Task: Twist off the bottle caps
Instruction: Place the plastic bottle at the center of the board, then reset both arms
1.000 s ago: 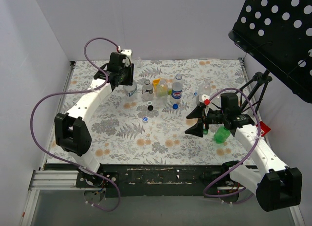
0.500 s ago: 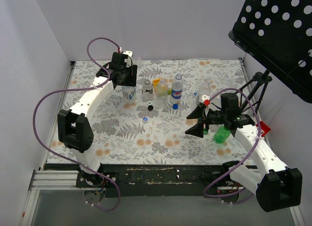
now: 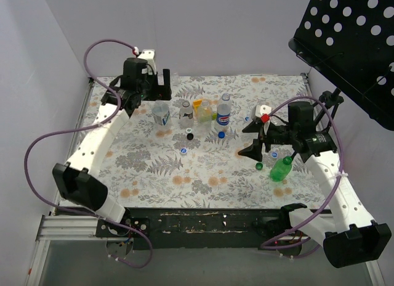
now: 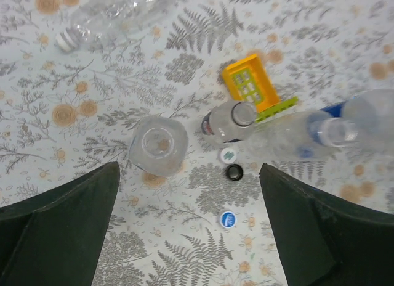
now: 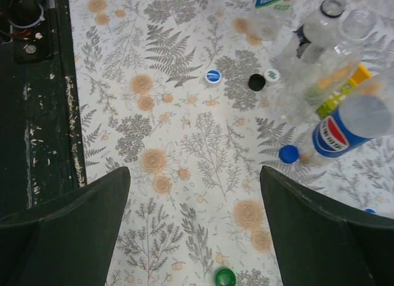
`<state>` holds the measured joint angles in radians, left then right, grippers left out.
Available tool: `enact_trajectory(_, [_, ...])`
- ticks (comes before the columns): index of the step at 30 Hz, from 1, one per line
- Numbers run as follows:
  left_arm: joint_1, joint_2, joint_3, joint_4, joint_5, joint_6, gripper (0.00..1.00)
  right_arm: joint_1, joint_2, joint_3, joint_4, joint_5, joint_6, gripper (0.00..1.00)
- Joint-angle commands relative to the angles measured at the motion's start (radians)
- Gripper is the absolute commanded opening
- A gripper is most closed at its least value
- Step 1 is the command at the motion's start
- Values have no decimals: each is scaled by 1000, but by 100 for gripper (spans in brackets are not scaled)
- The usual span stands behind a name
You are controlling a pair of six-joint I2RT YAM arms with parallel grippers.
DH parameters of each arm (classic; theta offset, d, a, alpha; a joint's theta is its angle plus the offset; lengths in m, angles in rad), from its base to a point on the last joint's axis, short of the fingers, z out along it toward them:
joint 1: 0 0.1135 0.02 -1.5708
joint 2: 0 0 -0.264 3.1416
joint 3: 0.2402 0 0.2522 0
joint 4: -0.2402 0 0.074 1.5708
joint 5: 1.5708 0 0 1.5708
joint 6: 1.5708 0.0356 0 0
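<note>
Several uncapped bottles stand in a row at the back: a clear one (image 3: 162,113) (image 4: 159,145), another clear one (image 3: 186,113) (image 4: 231,118), a yellowish one (image 3: 203,111) and a blue-labelled one (image 3: 223,111) (image 5: 348,129). A green bottle (image 3: 281,169) stands at the right. Loose bottle caps lie in front: black (image 3: 190,136) (image 4: 234,171) (image 5: 256,82), blue-white (image 3: 183,150) (image 4: 227,219) (image 5: 213,76), blue (image 3: 221,135) (image 5: 288,153) and green (image 3: 259,166) (image 5: 225,277). My left gripper (image 3: 144,92) (image 4: 188,169) hangs open above the leftmost bottle, holding nothing. My right gripper (image 3: 251,139) (image 5: 194,172) is open and empty over bare table.
A clear bottle (image 4: 111,18) with a white cap (image 4: 64,40) lies at the back left. A yellow block (image 4: 250,89) sits behind the row. A black perforated stand (image 3: 345,39) overhangs the right back corner. The dark front rail (image 5: 37,113) borders the table.
My left gripper has opened, let go of the leftmost clear bottle, and lifted back and to the left. My right gripper has lifted back and away from the green bottle.
</note>
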<state>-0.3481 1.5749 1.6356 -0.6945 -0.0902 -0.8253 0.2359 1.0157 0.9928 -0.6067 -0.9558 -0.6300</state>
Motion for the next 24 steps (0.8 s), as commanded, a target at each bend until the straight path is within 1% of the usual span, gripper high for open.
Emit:
enact_trajectory(1, [18,-202,29,68,136,-83,98,-4,-14,153,-102,124,33,93])
enact_trajectory(5, [29,-349,-39,156,265,-184,98,-7,-67,207,-7,346,251,95])
enact_trajectory(7, [29,-410,-66,177,303,-231,98,-18,-101,210,41,412,334,97])
enact_trajectory(9, [28,-467,-92,193,331,-268,98,-26,-129,213,70,474,377,97])
enact_trajectory(11, [29,-516,-138,207,354,-296,98,-27,-155,213,73,496,360,97])
enact_trajectory(13, [28,-565,-181,216,365,-311,98,-29,-181,213,52,480,291,98])
enact_trajectory(15, [27,-611,-235,228,369,-316,98,-29,-210,196,50,476,267,98])
enact_trajectory(19, [29,-671,-312,222,377,-319,98,-35,-268,164,48,491,308,98])
enact_trajectory(24, [29,-733,-367,234,395,-324,98,-47,-318,149,80,584,403,98])
